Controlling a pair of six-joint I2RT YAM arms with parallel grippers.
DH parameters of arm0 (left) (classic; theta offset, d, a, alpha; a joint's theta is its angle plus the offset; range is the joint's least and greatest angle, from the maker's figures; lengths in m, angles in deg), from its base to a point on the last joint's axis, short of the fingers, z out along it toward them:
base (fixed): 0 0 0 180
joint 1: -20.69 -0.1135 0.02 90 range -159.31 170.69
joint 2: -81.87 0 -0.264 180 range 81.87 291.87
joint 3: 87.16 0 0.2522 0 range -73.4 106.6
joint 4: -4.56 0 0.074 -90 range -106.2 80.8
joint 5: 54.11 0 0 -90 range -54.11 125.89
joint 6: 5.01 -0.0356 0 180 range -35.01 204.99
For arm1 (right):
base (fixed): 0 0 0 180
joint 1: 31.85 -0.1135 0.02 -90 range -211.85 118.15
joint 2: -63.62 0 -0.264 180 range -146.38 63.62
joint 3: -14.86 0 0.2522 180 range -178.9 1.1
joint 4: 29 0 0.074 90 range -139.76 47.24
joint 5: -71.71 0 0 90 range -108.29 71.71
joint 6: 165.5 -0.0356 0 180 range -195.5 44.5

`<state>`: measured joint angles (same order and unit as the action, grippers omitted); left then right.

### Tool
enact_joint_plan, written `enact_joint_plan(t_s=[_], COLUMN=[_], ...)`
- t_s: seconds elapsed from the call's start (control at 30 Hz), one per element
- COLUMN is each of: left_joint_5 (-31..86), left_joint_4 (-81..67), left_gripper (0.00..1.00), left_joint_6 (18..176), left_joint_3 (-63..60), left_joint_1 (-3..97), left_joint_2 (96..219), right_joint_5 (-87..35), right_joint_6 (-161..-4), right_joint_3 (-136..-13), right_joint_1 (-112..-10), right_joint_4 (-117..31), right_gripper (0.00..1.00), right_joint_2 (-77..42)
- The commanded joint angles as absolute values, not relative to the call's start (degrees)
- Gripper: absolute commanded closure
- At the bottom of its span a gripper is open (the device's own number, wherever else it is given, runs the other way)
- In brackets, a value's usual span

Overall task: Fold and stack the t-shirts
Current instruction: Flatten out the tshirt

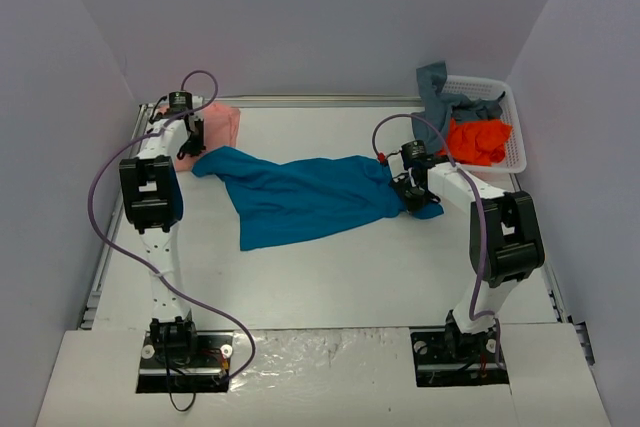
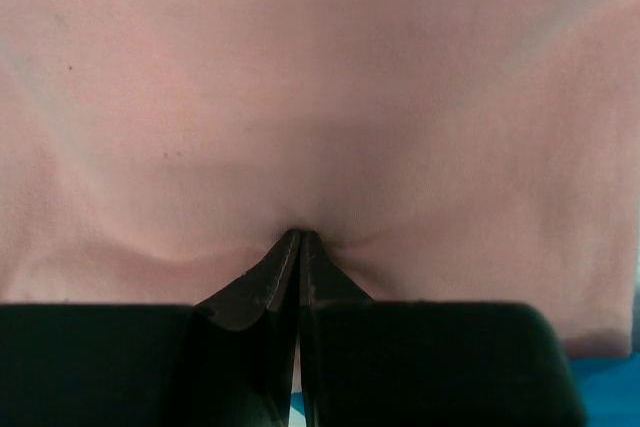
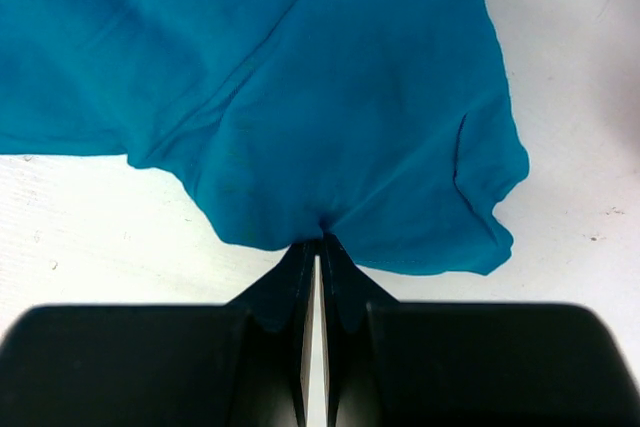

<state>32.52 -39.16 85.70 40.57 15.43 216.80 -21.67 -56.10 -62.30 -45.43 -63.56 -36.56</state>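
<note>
Nearest, on the tabletop [image 1: 350, 277], we logged one teal-blue t-shirt [image 1: 300, 197], rumpled and stretched across the middle, its right end pinched in the right pincer [image 3: 320, 244], fingers pressed together on the cloth. Farther back at the left, the left pincer [image 2: 300, 235] was closed on a pucker of the salmon-pink t-shirt [image 2: 320, 97], just beside the teal one's left end. Farthest, in the right corner, we listed a white basket [image 1: 517, 137] holding the orange t-shirt [image 1: 478, 139], the grey-blue t-shirt [image 1: 433, 82] draped over its left rim.

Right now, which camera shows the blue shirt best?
The top camera: the whole blue shirt lies spread out. The right wrist camera shows only a corner pinched in the right claw; the left wrist camera, just a blue sliver beside the pink shirt.
</note>
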Motion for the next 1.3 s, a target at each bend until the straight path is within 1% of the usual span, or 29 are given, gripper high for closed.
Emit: enact_joint_plan(t_s=[0.0,0.13,0.33,0.8,1.07,1.27], left_joint_5=[35.4,36.7,36.8,35.9,33.1,32.5], left_joint_4=[-45.1,-44.7,-46.6,-48.8,-52.0,-51.5], left_gripper=[0.98,0.98,0.98,0.98,0.98,0.98], left_joint_6=[85.5,85.2,85.3,89.6,93.0,95.5], left_joint_3=[41.6,42.3,46.8,56.3,65.2,66.2], left_joint_1=[12.3,10.8,9.4,9.3,8.8,7.0], left_joint_2=[219.0,219.0,221.0,225.1,229.4,229.9], right_joint_5=[-20.6,-20.5,-20.1,-19.6,-19.1,-18.7], right_joint_6=[-56.4,-56.5,-56.7,-56.6,-56.7,-56.7], right_joint_3=[-62.1,-62.3,-62.1,-62.1,-62.0,-62.1], right_joint_1=[-45.9,-46.1,-46.2,-46.2,-46.1,-46.1], right_joint_4=[-65.0,-65.1,-65.2,-65.1,-65.2,-65.3], right_gripper=[1.00,1.00,1.00,1.00,1.00,1.00], right_joint_2=[-36.8,-37.2,-38.1,-39.0,-39.5,-40.2])
